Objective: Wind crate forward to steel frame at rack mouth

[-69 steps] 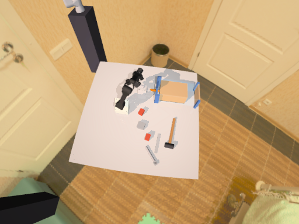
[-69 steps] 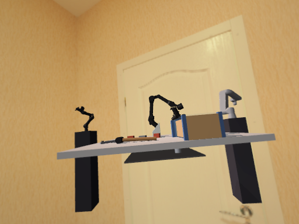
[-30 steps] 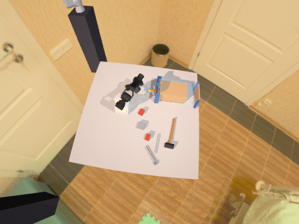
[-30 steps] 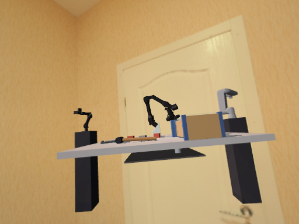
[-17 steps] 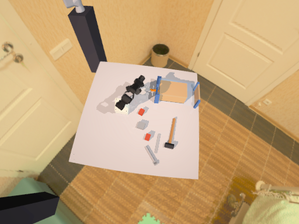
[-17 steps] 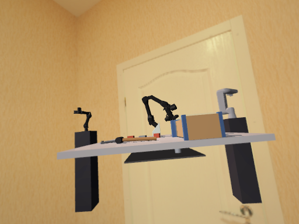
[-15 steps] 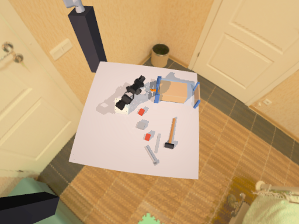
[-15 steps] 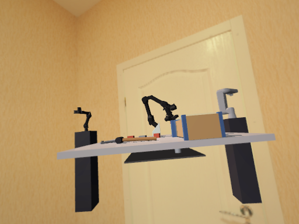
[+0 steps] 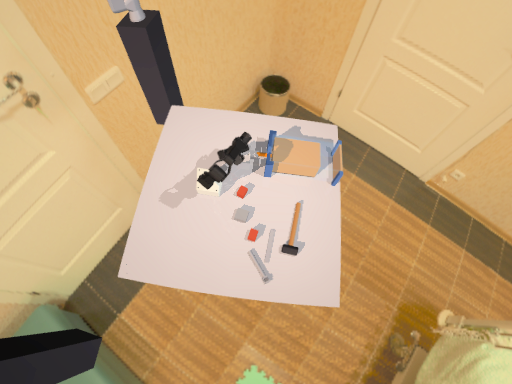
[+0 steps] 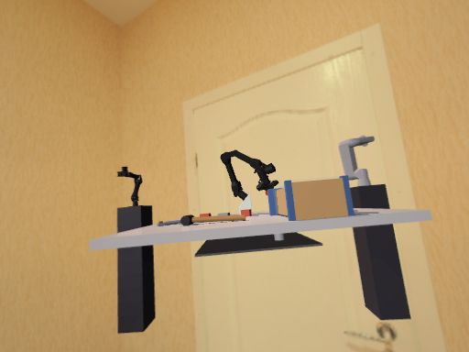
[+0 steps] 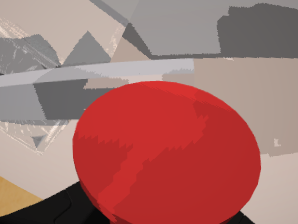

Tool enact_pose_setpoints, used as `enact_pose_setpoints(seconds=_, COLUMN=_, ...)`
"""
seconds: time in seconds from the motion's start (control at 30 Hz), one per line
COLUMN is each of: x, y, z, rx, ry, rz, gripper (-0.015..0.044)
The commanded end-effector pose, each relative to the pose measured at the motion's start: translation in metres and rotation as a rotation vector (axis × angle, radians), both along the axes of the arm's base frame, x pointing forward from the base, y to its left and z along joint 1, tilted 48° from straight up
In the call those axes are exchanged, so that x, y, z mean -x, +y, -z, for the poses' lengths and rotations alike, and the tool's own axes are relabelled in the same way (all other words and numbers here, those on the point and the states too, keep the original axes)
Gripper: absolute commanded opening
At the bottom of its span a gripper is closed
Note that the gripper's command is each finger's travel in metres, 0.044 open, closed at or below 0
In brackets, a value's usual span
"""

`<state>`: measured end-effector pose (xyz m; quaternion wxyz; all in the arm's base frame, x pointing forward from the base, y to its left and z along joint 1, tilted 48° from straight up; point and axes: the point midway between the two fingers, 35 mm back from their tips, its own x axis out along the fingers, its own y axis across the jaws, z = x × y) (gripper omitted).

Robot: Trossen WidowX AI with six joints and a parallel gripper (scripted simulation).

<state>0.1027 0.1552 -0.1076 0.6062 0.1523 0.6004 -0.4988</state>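
Observation:
My black gripper [image 10: 267, 185] is shut on the winch handle. The handle's red knob [image 11: 165, 150] [image 10: 267, 192] fills the middle of the wrist view, with its pale bar [image 11: 165, 67] behind it. The key end is hidden, and I cannot tell whether it is in the winch. The grey winch is small and partly in shadow beside the cubby's left end, with an orange strap [image 9: 262, 154] at the frame. The tan crate [image 9: 300, 159] looks flat between the blue frame [image 9: 269, 167] near the winch and the cubby's far end. Contact with the frame cannot be judged.
A hammer [image 9: 295, 225] [image 10: 220, 219], a grey wrench-like tool [image 9: 259, 265] and a thin grey bar [image 9: 270, 245] lie toward the bench's near side. Two red blocks, one by the arm base [image 9: 242, 192] and one farther off [image 9: 253, 235], flank a grey block [image 9: 243, 214].

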Motion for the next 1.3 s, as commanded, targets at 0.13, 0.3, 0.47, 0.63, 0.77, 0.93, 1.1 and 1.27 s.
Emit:
enact_pose_setpoints(seconds=0.13, x=-0.016, y=-0.007, z=-0.007, rx=0.016, ry=-0.026, rz=-0.004, gripper=0.0000)
enact_pose_setpoints(seconds=0.3, x=-0.022, y=-0.009, z=-0.009, rx=0.016, ry=-0.026, rz=-0.004, gripper=0.0000)
enact_pose_setpoints(seconds=0.47, x=-0.029, y=-0.011, z=-0.011, rx=0.017, ry=-0.026, rz=-0.004, gripper=0.0000)
enact_pose_setpoints(seconds=0.63, x=-0.035, y=-0.012, z=-0.013, rx=0.017, ry=-0.027, rz=-0.004, gripper=0.0000)
enact_pose_setpoints(seconds=0.77, x=-0.040, y=-0.012, z=-0.014, rx=0.017, ry=-0.027, rz=-0.004, gripper=0.0000)
enact_pose_setpoints(seconds=0.93, x=-0.048, y=-0.013, z=-0.015, rx=0.017, ry=-0.027, rz=-0.004, gripper=0.0000)
enact_pose_setpoints(seconds=1.1, x=-0.054, y=-0.013, z=-0.016, rx=0.017, ry=-0.028, rz=-0.004, gripper=0.0000)
enact_pose_setpoints(seconds=1.27, x=-0.061, y=-0.013, z=-0.016, rx=0.017, ry=-0.028, rz=-0.004, gripper=0.0000)
